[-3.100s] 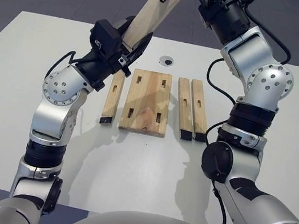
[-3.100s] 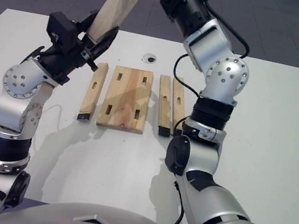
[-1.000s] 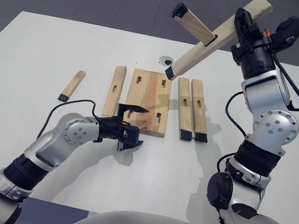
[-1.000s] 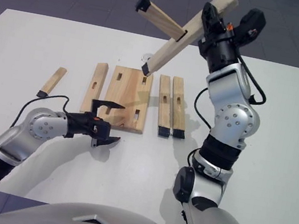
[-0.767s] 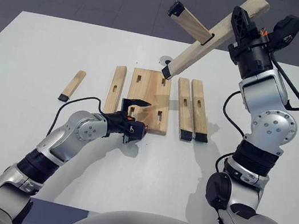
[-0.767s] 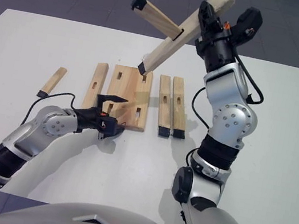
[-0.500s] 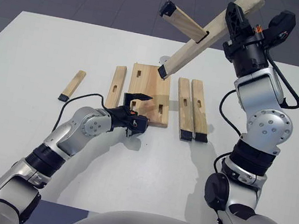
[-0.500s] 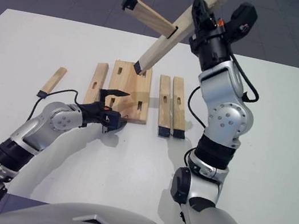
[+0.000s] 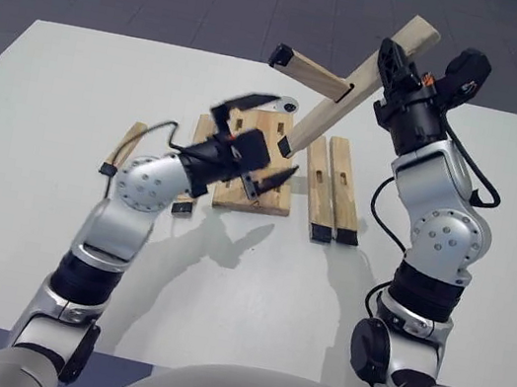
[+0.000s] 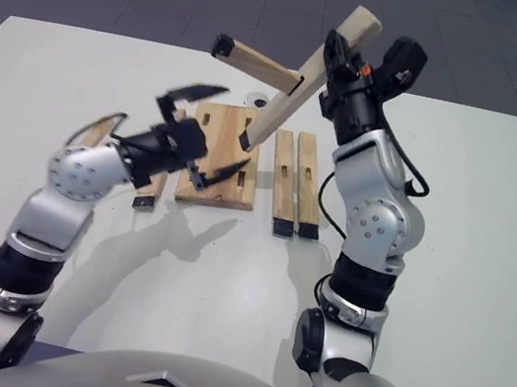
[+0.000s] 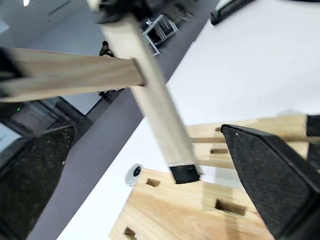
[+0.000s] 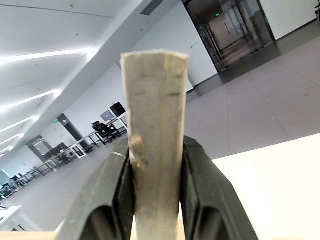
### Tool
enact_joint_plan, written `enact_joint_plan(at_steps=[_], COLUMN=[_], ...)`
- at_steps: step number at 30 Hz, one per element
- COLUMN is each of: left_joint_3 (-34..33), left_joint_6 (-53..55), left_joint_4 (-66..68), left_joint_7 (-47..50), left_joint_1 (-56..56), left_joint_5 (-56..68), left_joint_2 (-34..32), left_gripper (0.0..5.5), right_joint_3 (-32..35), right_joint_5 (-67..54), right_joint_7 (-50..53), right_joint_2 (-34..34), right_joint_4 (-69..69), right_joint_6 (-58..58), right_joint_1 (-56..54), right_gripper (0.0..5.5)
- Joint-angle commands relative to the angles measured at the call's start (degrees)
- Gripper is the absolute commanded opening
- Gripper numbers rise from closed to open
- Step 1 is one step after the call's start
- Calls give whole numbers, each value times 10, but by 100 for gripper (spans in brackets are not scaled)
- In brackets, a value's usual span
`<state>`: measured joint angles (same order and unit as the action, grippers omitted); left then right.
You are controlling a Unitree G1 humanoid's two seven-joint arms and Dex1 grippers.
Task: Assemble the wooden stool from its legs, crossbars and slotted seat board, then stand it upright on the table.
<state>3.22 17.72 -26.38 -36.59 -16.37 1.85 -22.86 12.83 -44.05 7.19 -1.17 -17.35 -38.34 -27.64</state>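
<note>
Out left of the left gripper [image 9: 284, 135], we see a short crossbar [image 9: 125, 143] lying on the table [image 9: 47, 86]. That gripper's fingers are spread wide, empty, with the seat board [image 9: 230, 197] flat beneath them. Right of them, two spare legs [image 9: 331, 188] lie together. Up high, the right gripper [image 9: 390, 61] clenches a tilted leg [image 9: 334, 107], with a second crossbar [image 9: 312, 69] plugged into it.

The left gripper [image 10: 235, 125] is blurred, so its finger outlines are indistinct. It covers part of the seat board [image 9: 233, 197]. The left arm hides the middle of the side leg [image 9: 181, 200]. In the right wrist view, the held leg [image 12: 155, 125] is cut off by the lower edge
</note>
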Motion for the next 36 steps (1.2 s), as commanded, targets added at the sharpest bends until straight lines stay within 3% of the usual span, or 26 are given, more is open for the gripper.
enact_joint_plan(at_steps=[1,4,7,20,36], left_joint_3=[-203,-286,-308,-255,-206], left_joint_6=[89,75,46,1,2], left_joint_4=[16,85,135,155,91], left_joint_7=[123,229,292,349,390], left_joint_1=[-64,-114,-136,-118,-73], left_joint_5=[123,176,183,174,169], left_joint_2=[44,94,120,139,162], left_gripper=[540,540,540,540,540], right_joint_3=[-7,-25,-29,-37,-121], right_joint_5=[3,30,46,97,184], right_joint_7=[24,24,21,21,-56], right_joint_2=[31,47,60,56,-6], right_joint_4=[-44,-44,-32,6,-15], right_joint_6=[7,32,52,98,99], right_joint_1=[62,98,116,121,157], right_gripper=[100,100,100,100,100])
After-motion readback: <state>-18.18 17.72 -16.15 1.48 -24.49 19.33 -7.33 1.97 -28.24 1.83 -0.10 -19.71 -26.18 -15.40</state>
